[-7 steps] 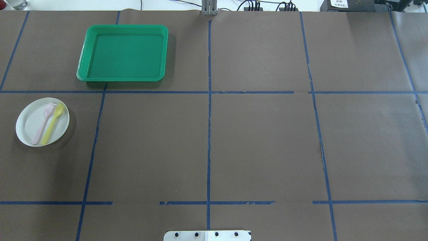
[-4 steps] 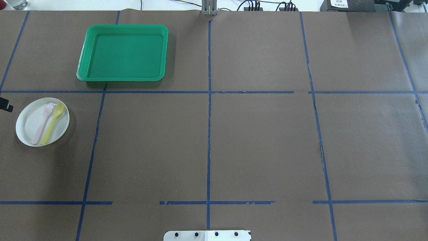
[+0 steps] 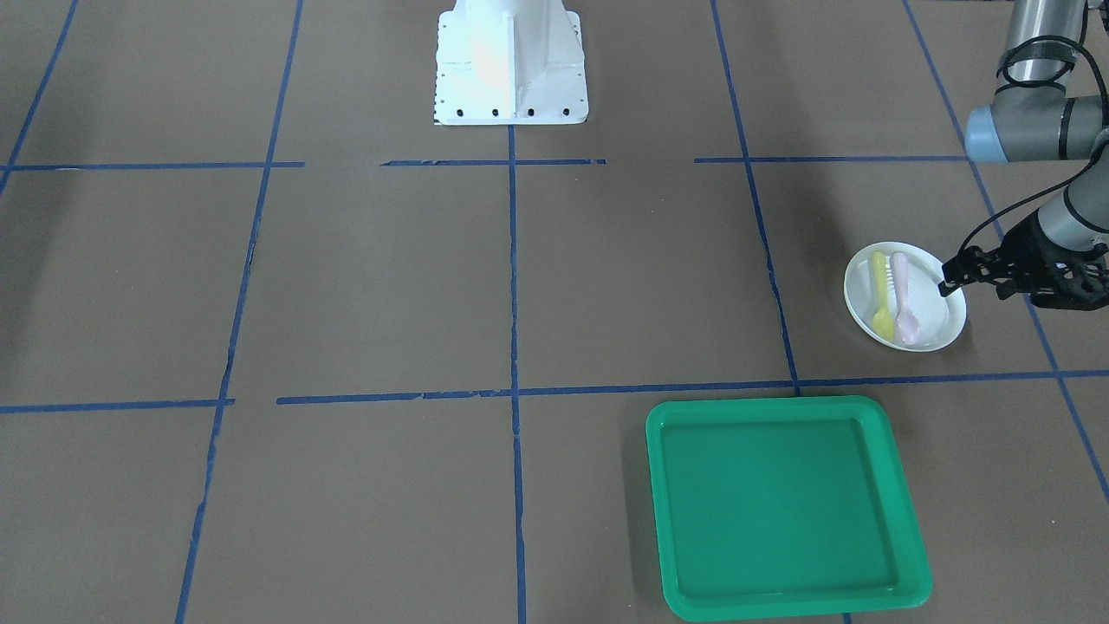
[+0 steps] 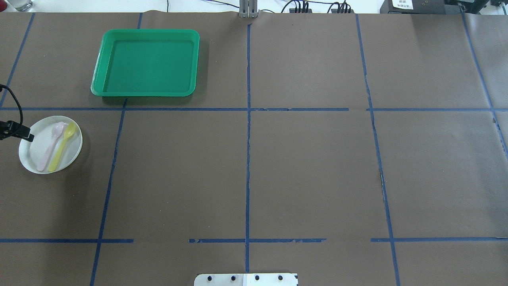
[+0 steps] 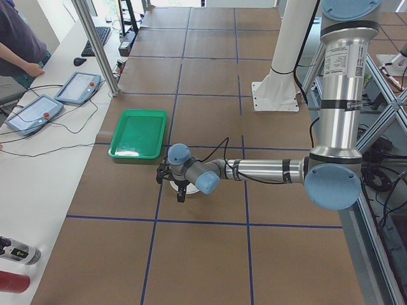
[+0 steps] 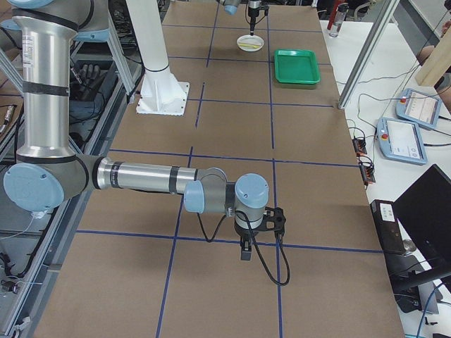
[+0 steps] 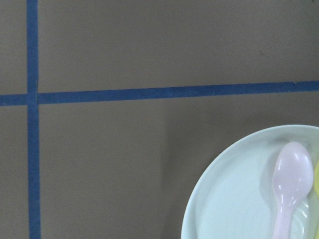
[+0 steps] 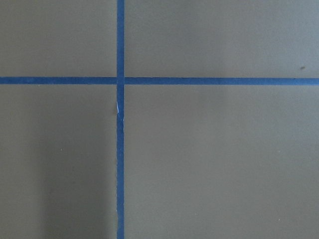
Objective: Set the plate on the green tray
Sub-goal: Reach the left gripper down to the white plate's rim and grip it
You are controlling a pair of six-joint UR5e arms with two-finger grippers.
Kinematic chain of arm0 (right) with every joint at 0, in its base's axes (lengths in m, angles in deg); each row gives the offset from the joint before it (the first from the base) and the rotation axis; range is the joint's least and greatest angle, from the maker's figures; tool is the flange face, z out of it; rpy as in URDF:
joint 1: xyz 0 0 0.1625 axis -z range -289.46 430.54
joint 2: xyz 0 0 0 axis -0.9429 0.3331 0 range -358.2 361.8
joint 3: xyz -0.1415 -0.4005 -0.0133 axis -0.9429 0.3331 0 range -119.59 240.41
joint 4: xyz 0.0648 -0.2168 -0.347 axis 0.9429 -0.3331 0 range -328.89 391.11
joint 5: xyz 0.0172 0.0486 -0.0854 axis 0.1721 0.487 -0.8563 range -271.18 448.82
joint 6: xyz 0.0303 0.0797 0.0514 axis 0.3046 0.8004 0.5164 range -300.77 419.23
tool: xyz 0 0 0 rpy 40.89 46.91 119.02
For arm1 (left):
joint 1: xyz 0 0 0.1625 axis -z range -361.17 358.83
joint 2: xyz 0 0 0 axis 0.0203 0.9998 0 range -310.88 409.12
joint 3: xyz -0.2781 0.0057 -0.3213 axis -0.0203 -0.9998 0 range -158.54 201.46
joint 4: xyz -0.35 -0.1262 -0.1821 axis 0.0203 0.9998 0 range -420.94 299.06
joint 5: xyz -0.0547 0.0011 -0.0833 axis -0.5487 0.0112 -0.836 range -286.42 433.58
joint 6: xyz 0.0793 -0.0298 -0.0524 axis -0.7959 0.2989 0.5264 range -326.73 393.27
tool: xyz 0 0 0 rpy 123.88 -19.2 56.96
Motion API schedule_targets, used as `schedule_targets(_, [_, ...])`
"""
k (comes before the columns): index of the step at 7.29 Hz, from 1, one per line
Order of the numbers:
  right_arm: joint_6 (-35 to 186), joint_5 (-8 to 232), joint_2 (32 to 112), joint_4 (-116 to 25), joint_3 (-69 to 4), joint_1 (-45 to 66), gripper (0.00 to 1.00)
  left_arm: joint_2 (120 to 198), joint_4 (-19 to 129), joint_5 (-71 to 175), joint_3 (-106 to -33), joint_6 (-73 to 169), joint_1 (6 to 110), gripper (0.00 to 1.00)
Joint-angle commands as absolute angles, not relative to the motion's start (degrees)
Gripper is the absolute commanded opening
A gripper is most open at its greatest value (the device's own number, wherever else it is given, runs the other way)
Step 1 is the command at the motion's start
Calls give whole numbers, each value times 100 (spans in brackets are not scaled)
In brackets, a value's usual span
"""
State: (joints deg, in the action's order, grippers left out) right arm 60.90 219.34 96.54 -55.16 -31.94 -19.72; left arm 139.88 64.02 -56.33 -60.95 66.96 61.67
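Observation:
A white plate [image 4: 72, 155] lies at the table's left side with a pink spoon [image 4: 50, 146] and a yellow spoon [image 4: 62, 147] on it. It also shows in the front view [image 3: 866, 293] and the left wrist view [image 7: 234, 199]. The green tray [image 4: 146, 62] lies beyond the plate and to its right, with nothing in it [image 3: 784, 507]. My left gripper [image 3: 955, 272] is open and hovers over the plate's outer rim; one of its fingertips [image 4: 28, 138] shows overhead. My right gripper [image 6: 243, 248] shows only in the right side view, far from both; I cannot tell its state.
Brown paper with blue tape lines covers the table [image 4: 309, 171]. The robot's white base [image 3: 509, 65] stands at the near edge. Operator tablets [image 5: 77, 87] and cables lie beyond the far edge.
My left gripper has come in from the overhead view's left edge and moved right, over the plate's left rim. The plate, spoons and tray have not moved.

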Motion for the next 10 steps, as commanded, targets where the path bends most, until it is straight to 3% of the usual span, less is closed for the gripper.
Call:
schedule_targets(1, [6090, 21934, 9654, -5520, -3196, -1972, 100, 14070, 6491, -5632, -5897, 6694, 6141, 100])
schedule_targets(8, [6090, 21934, 9654, -5520, -3196, -1972, 100, 14070, 6659, -5641, -5756, 6702, 6002, 100])
schedule_targets(9, [6090, 21934, 9654, -5511, -3187, -1972, 100, 14070, 6659, -5641, -5773, 6702, 5975, 97])
schedule_targets(10, [6090, 21934, 9654, -5520, -3196, -1972, 100, 14070, 6659, -5650, -5773, 6702, 5974, 82])
